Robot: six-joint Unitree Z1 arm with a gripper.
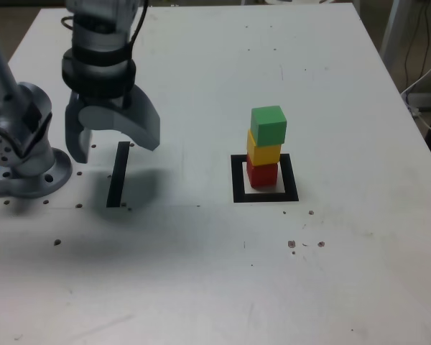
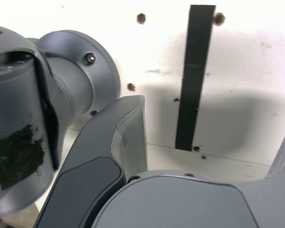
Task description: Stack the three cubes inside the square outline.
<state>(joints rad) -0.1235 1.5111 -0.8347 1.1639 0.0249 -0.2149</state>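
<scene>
Tool [image 1: 111, 144] empty, jaws spread wide, hanging above straight black tape strip [image 1: 118, 175] at exterior view's left, well apart from stack. Red cube [image 1: 262, 173] sits inside square outline [image 1: 237, 180] on white worktop [image 1: 201, 79]; yellow cube [image 1: 263, 152] on red; green cube [image 1: 269, 125] on top, slightly skewed.

Green cube [image 1: 268, 125], yellow cube [image 1: 264, 152], red cube [image 1: 262, 173]; black outline [image 1: 264, 195].
</scene>
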